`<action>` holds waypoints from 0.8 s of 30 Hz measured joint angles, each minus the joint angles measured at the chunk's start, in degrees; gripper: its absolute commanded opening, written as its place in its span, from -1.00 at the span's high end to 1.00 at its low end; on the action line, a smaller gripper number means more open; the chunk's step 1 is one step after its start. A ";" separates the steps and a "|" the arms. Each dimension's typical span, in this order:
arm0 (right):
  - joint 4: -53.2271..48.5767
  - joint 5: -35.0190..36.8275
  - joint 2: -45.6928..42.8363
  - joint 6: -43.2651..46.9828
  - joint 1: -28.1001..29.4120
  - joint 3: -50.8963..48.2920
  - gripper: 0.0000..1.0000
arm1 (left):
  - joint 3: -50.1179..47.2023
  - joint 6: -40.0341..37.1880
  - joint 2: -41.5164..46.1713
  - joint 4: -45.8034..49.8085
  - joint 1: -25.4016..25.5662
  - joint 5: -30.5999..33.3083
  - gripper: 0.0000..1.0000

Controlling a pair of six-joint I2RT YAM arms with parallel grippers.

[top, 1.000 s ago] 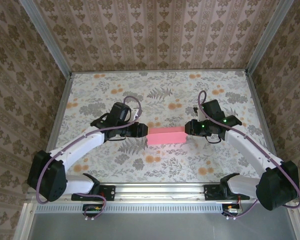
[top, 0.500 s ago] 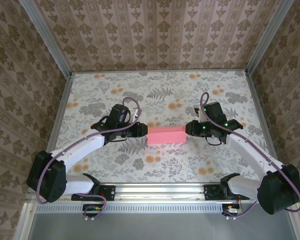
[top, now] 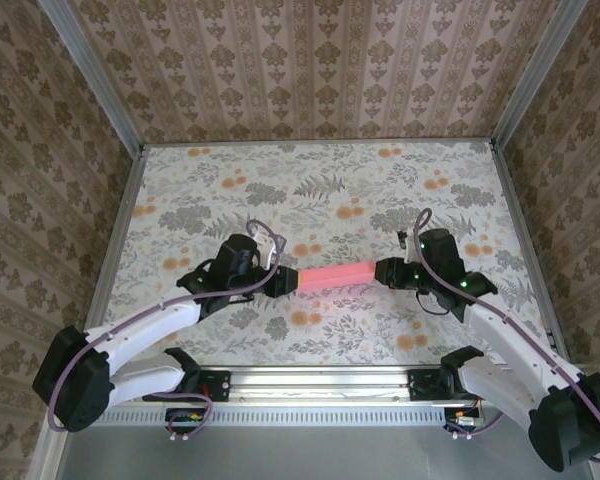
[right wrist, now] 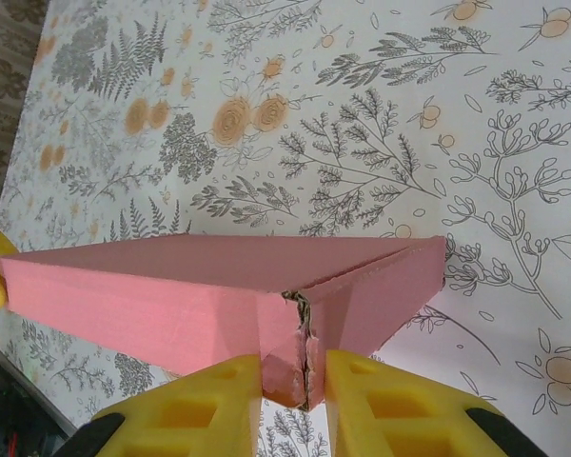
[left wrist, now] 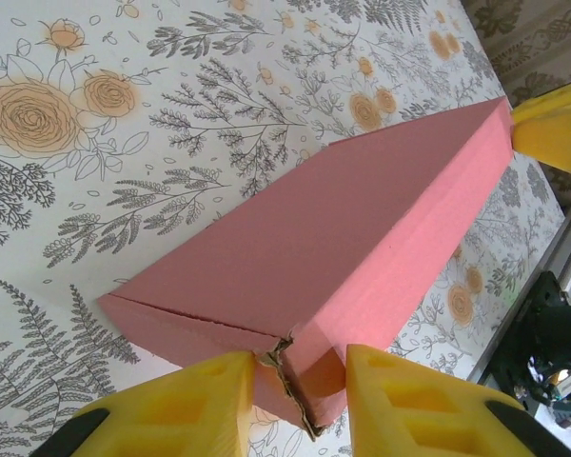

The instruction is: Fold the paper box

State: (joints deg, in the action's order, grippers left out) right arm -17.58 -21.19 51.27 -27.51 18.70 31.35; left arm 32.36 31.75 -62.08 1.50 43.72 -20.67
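Assembly looks unfinished: the paper box [top: 332,277] is still a long, narrow folded pink form, not yet opened out, spanning the gap between the two arms over the front middle of the floral table [top: 380,180], apparently raised slightly off it. The left gripper [top: 285,282] is pinched narrowly on the box's left end seam, and the right gripper [top: 380,270] is clamped likewise on the opposite end, yellow pads [right wrist: 219,400] pressing the card either side of a ragged edge. By my judgement opening the box out and setting it down remain, though its underside is hidden
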 measured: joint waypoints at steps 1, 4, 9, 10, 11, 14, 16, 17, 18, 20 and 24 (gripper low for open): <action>0.70 0.15 -1.20 -0.22 0.37 -1.18 0.48 | -1.22 0.00 0.85 -1.14 0.35 0.52 0.41; 1.51 0.20 -3.37 -1.05 1.95 -4.42 0.47 | -4.83 0.00 2.78 -3.08 1.22 2.19 0.40; 2.40 1.16 -4.55 -1.79 4.57 -7.80 0.43 | -7.58 0.00 3.02 -4.09 2.03 4.46 0.39; 2.93 1.38 -4.70 -1.97 5.03 -8.20 0.43 | -7.93 0.00 3.02 -4.72 2.21 4.79 0.39; 3.32 1.51 -4.76 -2.25 5.38 -8.46 0.42 | -8.20 0.00 3.02 -5.29 2.36 5.14 0.39; 4.26 2.38 -4.76 -2.73 6.12 -8.96 0.35 | -9.16 0.04 2.99 -6.78 2.38 5.90 0.31; 4.44 3.04 -4.66 -2.97 6.25 -8.98 0.27 | -9.31 0.09 2.91 -7.28 2.38 6.38 0.25; 4.55 3.39 -4.33 -3.10 6.27 -8.96 0.25 | -9.31 0.15 2.91 -7.45 2.38 6.43 0.23; 4.59 3.80 -3.72 -3.34 6.27 -8.90 0.23 | -9.31 0.26 2.89 -7.56 2.38 6.58 0.21; 4.37 4.57 -1.27 -4.02 6.34 -8.46 0.22 | -9.29 0.44 2.45 -7.50 2.38 6.62 0.19; 4.07 5.86 3.80 -6.03 6.93 -7.34 0.21 | -8.20 1.77 -0.85 -6.75 2.38 6.60 0.18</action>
State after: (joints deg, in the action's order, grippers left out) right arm -13.52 -15.33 55.07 -33.54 25.63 24.01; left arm 24.16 33.52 -62.94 -5.26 46.11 -14.06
